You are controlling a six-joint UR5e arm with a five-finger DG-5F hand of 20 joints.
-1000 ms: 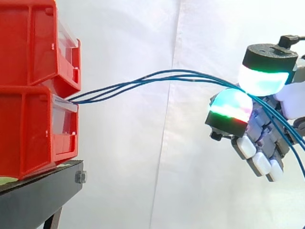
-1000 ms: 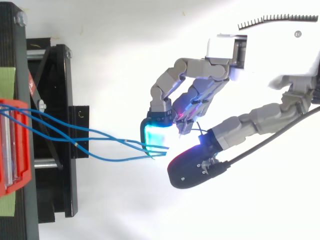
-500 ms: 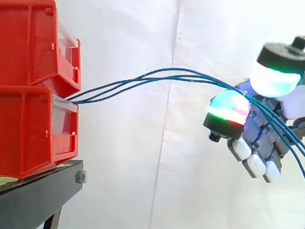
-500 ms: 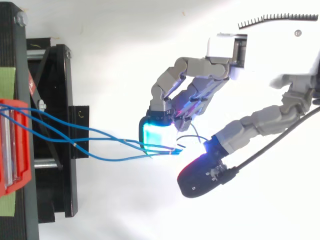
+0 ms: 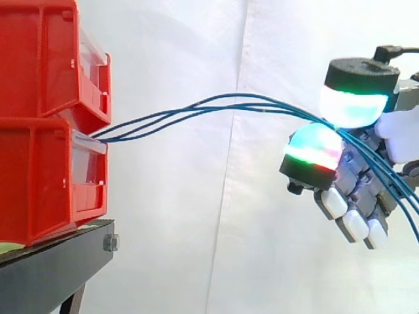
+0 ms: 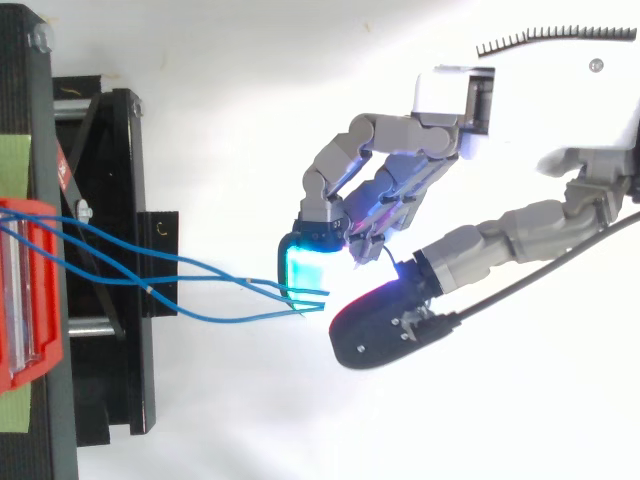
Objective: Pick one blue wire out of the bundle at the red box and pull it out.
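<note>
Blue wires [image 5: 216, 104] now pinched: robot hand [image 6: 400, 180] has closed its thumb back onto them.

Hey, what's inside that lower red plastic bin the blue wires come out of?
The thin blue wires run in over the clear front panel of the lower red plastic bin. Its red walls hide their ends and anything else inside.

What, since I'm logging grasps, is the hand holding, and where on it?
The hand pinches the wires between its pads, partway along their span, away from the bins; several run into the pinch.
</note>
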